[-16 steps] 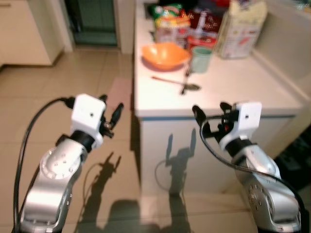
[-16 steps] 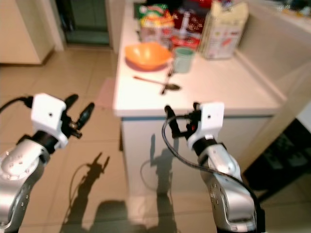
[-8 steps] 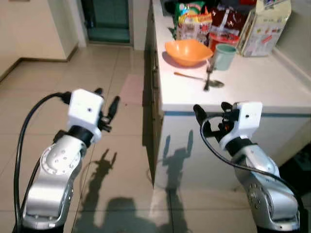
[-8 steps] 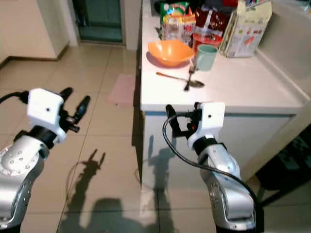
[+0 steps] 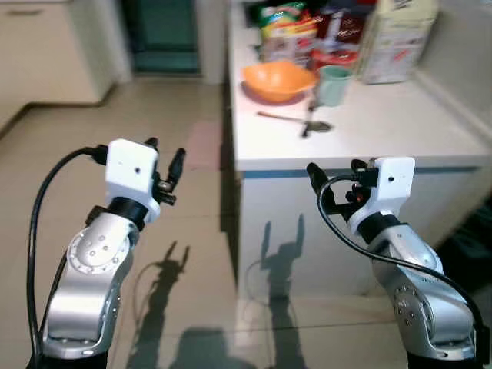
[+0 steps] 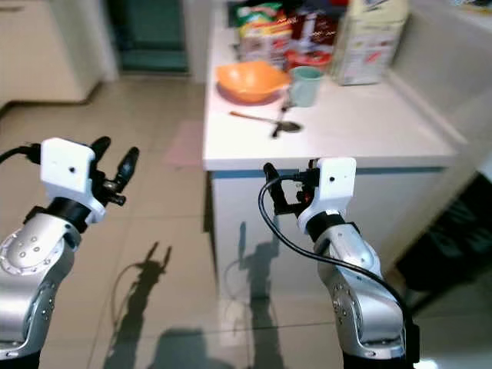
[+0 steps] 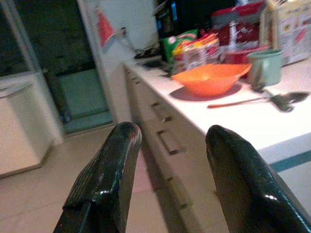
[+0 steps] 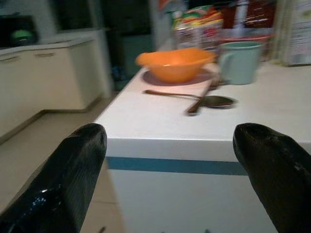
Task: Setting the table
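Note:
An orange bowl [image 5: 278,79] sits on the white counter [image 5: 384,134] ahead, with a pale green mug [image 5: 332,84] to its right. A spoon [image 5: 296,121] and a fork [image 5: 311,114] lie crossed in front of them. My left gripper [image 5: 165,151] is open and empty, held over the floor to the left of the counter. My right gripper [image 5: 333,167] is open and empty too, just short of the counter's near edge and slightly above its top. In the right wrist view the bowl [image 8: 175,64], mug [image 8: 239,61] and spoon [image 8: 194,98] lie between the fingers [image 8: 73,170].
Snack bags [image 5: 288,31] and a tall carton [image 5: 392,38] stand at the back of the counter. Drawers run down the counter's left side [image 7: 165,141]. Beige tiled floor lies to the left, with a pink mat [image 5: 201,142], a cream cupboard [image 5: 46,54] and a dark doorway [image 5: 165,34].
The whole picture has shifted with the camera, so the counter sits differently in view. Both grippers hold the same raised, open pose.

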`<state>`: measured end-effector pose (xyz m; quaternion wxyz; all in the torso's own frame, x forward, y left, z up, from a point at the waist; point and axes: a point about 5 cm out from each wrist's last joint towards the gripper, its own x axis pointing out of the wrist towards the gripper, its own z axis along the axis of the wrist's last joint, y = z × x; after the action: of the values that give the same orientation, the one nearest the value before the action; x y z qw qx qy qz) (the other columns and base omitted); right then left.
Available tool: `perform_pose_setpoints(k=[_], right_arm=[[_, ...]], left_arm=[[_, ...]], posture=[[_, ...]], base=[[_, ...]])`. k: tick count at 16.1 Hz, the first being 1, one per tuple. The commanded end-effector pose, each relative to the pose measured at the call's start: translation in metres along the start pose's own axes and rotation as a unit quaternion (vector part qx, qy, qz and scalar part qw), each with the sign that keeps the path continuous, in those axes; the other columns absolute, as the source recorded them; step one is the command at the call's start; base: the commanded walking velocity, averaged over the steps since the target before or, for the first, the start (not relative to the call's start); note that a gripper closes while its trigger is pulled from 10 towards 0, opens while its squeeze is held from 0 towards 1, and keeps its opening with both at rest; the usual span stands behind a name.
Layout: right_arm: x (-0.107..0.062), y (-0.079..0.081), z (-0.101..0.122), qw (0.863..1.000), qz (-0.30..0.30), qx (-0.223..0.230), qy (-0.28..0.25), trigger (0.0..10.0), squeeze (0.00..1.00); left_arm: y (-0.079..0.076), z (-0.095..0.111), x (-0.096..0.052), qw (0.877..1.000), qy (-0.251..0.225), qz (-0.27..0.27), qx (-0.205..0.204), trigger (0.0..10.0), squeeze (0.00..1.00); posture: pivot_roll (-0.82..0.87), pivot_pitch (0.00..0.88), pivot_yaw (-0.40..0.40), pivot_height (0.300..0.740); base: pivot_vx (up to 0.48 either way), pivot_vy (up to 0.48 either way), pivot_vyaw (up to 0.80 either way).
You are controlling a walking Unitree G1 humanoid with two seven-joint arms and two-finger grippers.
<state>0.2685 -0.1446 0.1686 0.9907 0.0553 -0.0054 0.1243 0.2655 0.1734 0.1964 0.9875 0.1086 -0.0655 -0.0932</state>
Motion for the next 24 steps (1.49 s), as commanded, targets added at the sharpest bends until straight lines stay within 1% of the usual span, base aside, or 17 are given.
perform_pose_setpoints(k=[1, 4, 9, 16, 17, 21, 24], right_arm=[[0.0, -0.003, 0.005, 1.0, -0.007, -0.003, -0.004, 10.0, 0.0], [0.001, -0.004, 0.005, 1.0, -0.007, -0.006, -0.002, 10.0, 0.0], [0.002, 0.001, 0.008, 1.0, 0.017, -0.018, -0.008, 10.0, 0.0], [0.003, 0.005, 0.011, 0.999, 0.04, -0.024, -0.019, 10.0, 0.0], [0.002, 0.01, 0.012, 0.997, 0.061, -0.044, -0.023, 10.0, 0.0], [0.001, 0.015, 0.012, 0.996, 0.077, -0.046, -0.027, 10.0, 0.0], [-0.001, 0.015, 0.013, 0.996, 0.082, -0.03, -0.036, 10.0, 0.0]], left_arm=[[-0.003, 0.007, 0.007, 1.0, -0.014, -0.009, -0.008, 10.0, 0.0], [-0.003, 0.008, 0.009, 1.0, -0.014, -0.009, -0.01, 10.0, 0.0], [0.003, 0.008, 0.01, 1.0, -0.013, 0.002, -0.007, 10.0, 0.0], [0.01, 0.009, 0.014, 1.0, -0.01, 0.014, -0.018, 10.0, 0.0], [0.013, 0.009, 0.015, 1.0, -0.011, 0.019, -0.019, 10.0, 0.0], [0.015, 0.01, 0.015, 0.999, -0.012, 0.022, -0.02, 10.0, 0.0], [0.017, 0.012, 0.016, 0.999, -0.015, 0.025, -0.025, 10.0, 0.0]], posture=[[0.07, 0.0, -0.015, 0.74], [0.07, 0.0, -0.015, 0.74], [0.07, 0.0, -0.019, 0.74], [0.07, 0.0, -0.018, 0.74], [0.07, 0.0, -0.019, 0.74], [0.08, 0.0, -0.018, 0.74], [0.07, 0.0, -0.012, 0.74]], base=[[0.334, 0.0, -0.8], [0.331, 0.0, -0.69], [0.332, 0.0, 0.0], [0.336, 0.0, 0.0], [0.334, 0.0, 0.0], [0.335, 0.0, 0.75], [0.336, 0.0, 0.0]])
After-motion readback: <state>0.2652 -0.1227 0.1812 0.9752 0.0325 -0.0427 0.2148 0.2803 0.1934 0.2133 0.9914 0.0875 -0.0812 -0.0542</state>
